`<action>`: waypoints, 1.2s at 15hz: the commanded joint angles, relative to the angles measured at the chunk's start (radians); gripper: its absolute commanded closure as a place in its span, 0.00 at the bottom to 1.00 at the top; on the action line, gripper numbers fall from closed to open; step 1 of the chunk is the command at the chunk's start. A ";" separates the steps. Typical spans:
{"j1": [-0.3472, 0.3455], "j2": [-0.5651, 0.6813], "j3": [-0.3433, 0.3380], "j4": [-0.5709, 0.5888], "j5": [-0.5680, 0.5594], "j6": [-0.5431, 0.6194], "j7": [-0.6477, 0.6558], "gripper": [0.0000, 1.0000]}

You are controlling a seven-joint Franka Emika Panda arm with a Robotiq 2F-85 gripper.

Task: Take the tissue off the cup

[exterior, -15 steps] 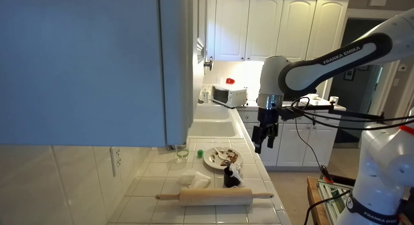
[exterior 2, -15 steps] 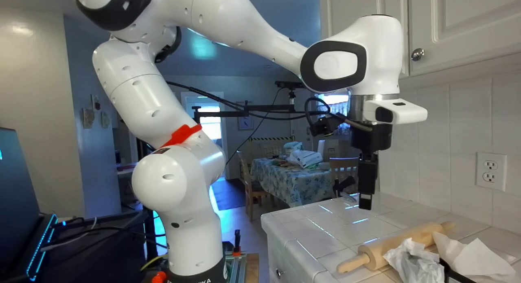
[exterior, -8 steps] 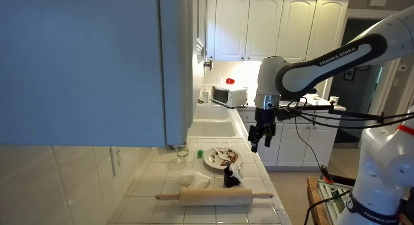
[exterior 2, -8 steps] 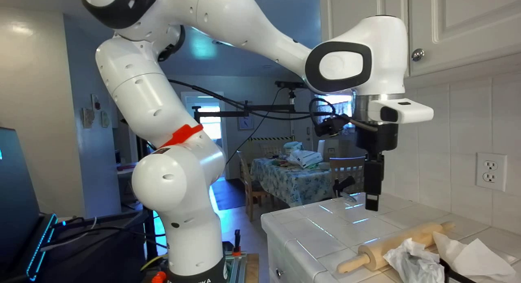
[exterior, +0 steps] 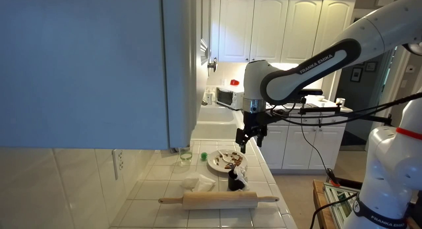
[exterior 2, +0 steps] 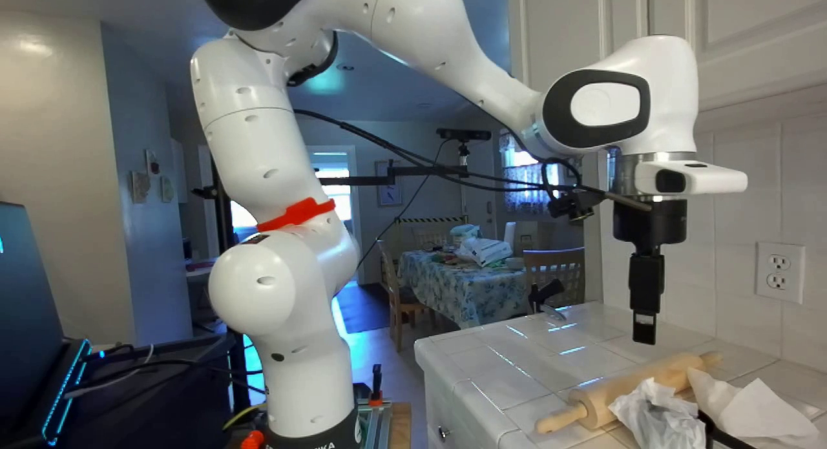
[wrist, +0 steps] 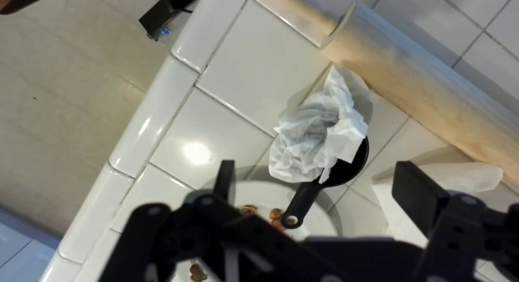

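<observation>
The small black cup (exterior: 235, 183) stands on the tiled counter, with a crumpled white tissue (exterior: 242, 177) over its mouth. In the wrist view the tissue (wrist: 314, 132) covers most of the opening; part of the dark inside of the cup (wrist: 342, 174) shows, and its handle reaches over the plate's edge. In an exterior view the tissue (exterior 2: 662, 415) hides most of the cup. My gripper (exterior: 251, 147) is open and empty, well above the counter near the plate. In the wrist view the gripper (wrist: 316, 172) has its fingers wide apart, touching nothing.
A wooden rolling pin (exterior: 219, 201) lies right beside the cup. A white plate (exterior: 215, 166) with food bits and a spoon is on the cup's other side. Another white tissue (exterior: 203, 183), a glass (exterior: 185, 158) and a green ball (exterior: 204, 156) are near the wall. A cabinet (exterior 2: 762, 35) hangs above.
My gripper has moved in over the counter, leftward in one exterior view and rightward in another, most of it in the last half second. The cup and tissue have not moved.
</observation>
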 commanded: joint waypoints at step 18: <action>0.099 0.280 -0.040 0.090 -0.106 0.112 0.322 0.00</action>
